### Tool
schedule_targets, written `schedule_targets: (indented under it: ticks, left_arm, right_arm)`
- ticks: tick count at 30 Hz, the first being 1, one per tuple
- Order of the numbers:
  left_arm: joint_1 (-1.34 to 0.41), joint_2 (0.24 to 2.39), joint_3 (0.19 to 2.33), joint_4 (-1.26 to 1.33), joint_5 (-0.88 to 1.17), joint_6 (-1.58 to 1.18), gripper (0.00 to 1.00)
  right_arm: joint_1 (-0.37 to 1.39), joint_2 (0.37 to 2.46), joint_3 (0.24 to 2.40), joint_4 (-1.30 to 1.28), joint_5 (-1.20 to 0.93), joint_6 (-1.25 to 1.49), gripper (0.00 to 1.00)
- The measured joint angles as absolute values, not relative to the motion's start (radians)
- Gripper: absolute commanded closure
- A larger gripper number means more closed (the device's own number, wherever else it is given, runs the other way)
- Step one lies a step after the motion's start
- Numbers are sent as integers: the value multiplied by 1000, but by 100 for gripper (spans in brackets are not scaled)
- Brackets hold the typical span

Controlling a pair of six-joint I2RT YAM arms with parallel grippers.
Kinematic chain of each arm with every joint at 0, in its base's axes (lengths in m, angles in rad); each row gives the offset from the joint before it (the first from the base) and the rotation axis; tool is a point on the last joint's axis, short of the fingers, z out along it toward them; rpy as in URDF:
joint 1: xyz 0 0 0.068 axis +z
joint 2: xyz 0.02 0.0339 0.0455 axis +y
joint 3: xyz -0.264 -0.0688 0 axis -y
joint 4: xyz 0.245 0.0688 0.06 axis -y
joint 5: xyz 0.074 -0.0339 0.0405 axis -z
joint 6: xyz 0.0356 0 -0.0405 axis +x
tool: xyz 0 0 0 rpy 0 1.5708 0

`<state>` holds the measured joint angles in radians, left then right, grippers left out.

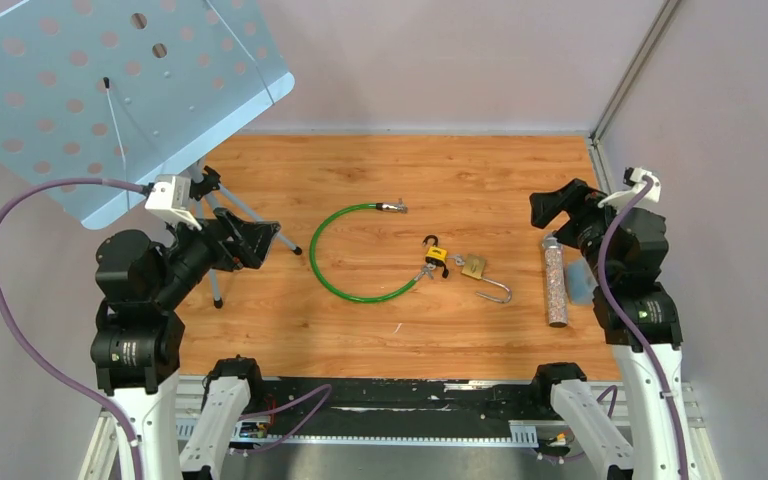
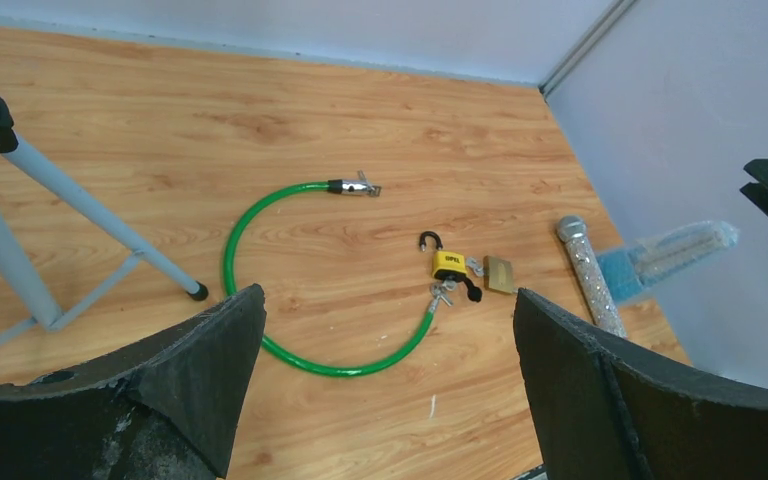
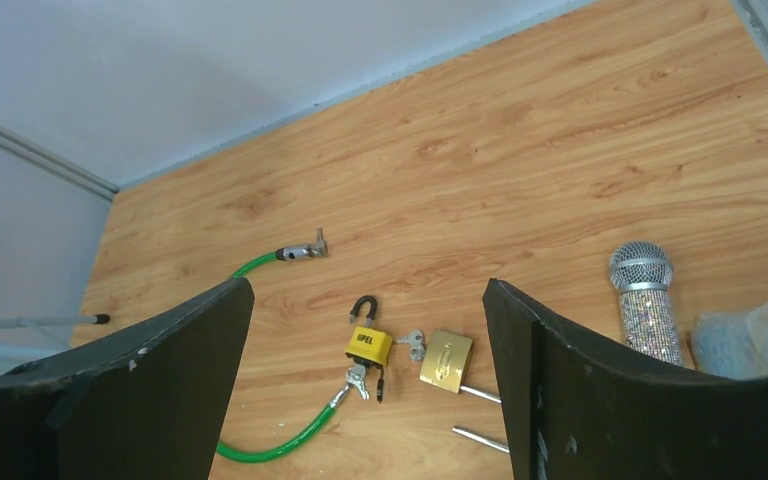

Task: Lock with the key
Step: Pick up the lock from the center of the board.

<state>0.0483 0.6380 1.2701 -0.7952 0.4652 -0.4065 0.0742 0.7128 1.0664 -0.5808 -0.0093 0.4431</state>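
The padlock (image 1: 437,256), yellow-bodied, lies flat on the table (image 1: 360,330) a little right of centre. Its black shackle (image 1: 429,241) is open and points to the far side. The keys (image 1: 426,271) bunch at its near end; whether one sits in the keyhole is too small to tell.

It looks small, rigid and dense, with smooth faces likely to skate on the wood. The best hold is probably across the body's flat sides, with the other pincer pinching the thin key head. Spare keys will dangle.

The green cable (image 1: 322,268) ends by the keys. A brass lock (image 1: 474,266) lies just right, a microphone (image 1: 556,285) further right.

The left gripper (image 1: 253,240) and right gripper (image 1: 552,207) hang well apart from it, both wide and empty.
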Motion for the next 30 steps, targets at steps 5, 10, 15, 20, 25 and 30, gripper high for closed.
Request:
schedule_targets:
  ticks: [5,10,15,20,25,30]
  left_arm:
    - [48,615,1267,-794,427,-418,0]
    - [49,576,1206,-761,427,-424,0]
    - [49,582,1068,-677,578,-449,0]
    - [47,590,936,-599,672,-481,0]
    - [23,582,822,-520,695,-500,0]
    - [-89,587,728,-466,646,-513,0]
  right_arm:
    - [74,724,1014,-579,-34,445,18]
    - [74,731,982,-587,-96,473,28]
    - [74,753,933,-591,-142,533,33]
    - [126,813,840,-606,-125,615,33]
    - [297,912,793,-635,-35,696,33]
    - [410,1043,792,-628,69,751,31]
